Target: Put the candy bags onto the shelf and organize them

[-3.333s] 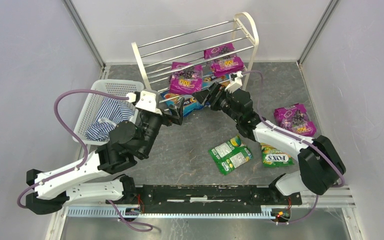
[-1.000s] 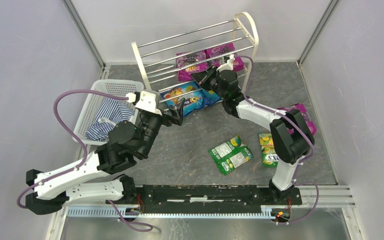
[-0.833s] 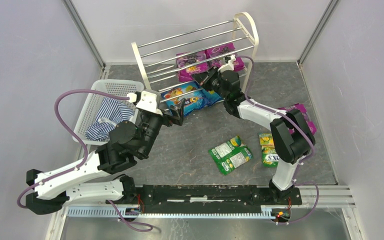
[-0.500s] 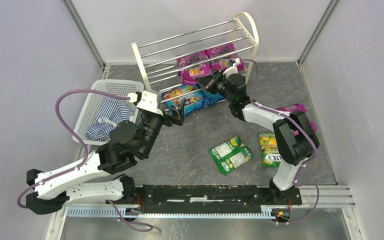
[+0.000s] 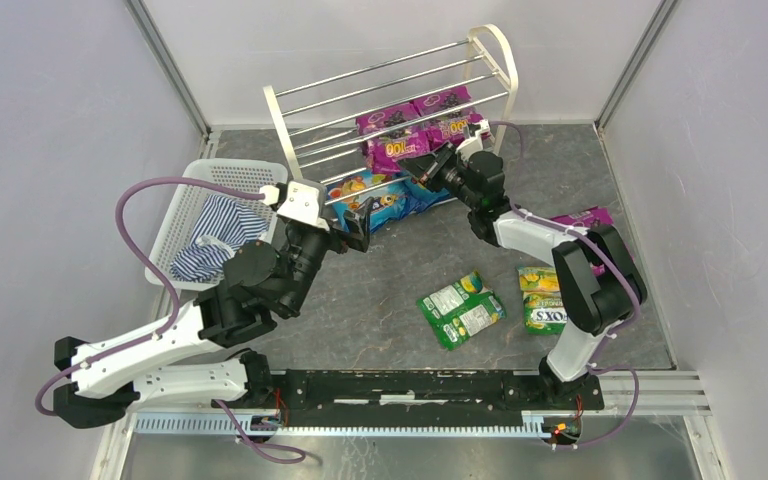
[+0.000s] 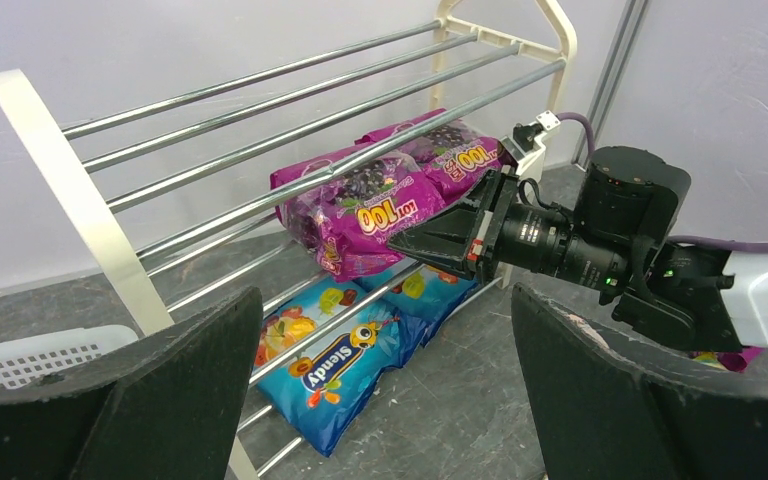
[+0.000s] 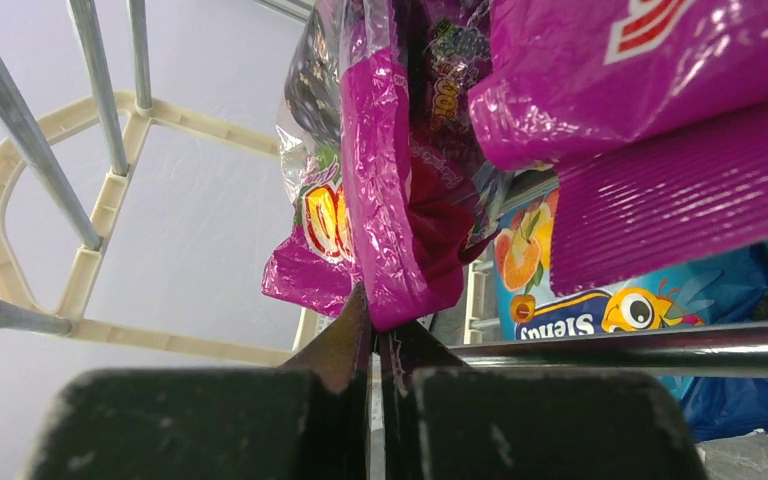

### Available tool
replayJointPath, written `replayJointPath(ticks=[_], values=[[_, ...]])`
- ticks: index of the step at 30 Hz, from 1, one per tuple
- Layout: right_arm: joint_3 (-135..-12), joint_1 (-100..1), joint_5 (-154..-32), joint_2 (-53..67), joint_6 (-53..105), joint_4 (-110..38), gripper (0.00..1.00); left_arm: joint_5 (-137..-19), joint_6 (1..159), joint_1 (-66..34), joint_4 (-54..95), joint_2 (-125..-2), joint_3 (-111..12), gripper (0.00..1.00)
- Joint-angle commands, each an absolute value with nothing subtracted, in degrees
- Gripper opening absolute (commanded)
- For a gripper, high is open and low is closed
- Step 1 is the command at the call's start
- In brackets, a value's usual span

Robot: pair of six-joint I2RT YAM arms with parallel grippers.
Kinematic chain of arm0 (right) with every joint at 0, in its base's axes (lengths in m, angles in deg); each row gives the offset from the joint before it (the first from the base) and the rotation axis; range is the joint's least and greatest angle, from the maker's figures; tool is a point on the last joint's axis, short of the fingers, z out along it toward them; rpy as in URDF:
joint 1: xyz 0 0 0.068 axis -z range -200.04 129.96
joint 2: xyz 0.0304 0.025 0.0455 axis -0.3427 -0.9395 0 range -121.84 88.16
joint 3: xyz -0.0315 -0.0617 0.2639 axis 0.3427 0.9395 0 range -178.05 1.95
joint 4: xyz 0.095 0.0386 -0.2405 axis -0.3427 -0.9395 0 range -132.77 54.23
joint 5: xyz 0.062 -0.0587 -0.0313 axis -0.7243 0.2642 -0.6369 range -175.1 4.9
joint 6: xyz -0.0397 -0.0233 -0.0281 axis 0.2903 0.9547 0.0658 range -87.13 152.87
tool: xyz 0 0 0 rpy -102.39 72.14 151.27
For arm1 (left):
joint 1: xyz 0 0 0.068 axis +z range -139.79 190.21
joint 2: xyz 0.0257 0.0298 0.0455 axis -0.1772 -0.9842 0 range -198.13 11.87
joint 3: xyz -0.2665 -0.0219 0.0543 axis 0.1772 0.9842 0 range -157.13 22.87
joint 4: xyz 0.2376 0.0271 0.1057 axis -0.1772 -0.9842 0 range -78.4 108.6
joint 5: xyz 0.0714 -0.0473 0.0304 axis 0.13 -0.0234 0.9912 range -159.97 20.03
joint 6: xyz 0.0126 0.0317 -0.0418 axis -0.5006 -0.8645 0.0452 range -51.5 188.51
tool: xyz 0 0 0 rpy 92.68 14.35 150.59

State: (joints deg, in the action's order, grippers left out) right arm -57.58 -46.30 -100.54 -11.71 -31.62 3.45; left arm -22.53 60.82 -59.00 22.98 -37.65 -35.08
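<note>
The shelf, with cream arched frames and chrome rods, stands slanted by the far edge of the bench. Two magenta bags with grape pictures lie side by side on a middle tier. The one nearer the left edge has its lower edge pinched in the right claw. Two blue bags rest on the lowest rods. A third magenta bag lies near the right edge (partly hidden by an arm). Two green-yellow bags lie flat mid-bench, near each other.
</note>
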Motion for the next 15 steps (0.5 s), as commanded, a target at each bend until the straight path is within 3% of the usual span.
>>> replayJointPath(ticks=[1, 6, 15], values=[[-57.2, -45.7, -103.8, -9.4, -32.0, 5.9, 0.04, -22.8, 61.2, -58.9, 23.9, -37.9, -35.9, 1.0], [-57.2, -45.4, -103.5, -10.9, -31.1, 5.1, 0.09, -22.9, 61.4, -58.9, 23.8, -38.0, -36.0, 1.0], [-55.6, -45.4, -102.0, -4.6, -25.1, -1.6, 0.46, -23.1, 61.5, -58.9, 23.7, -37.9, -36.1, 1.0]])
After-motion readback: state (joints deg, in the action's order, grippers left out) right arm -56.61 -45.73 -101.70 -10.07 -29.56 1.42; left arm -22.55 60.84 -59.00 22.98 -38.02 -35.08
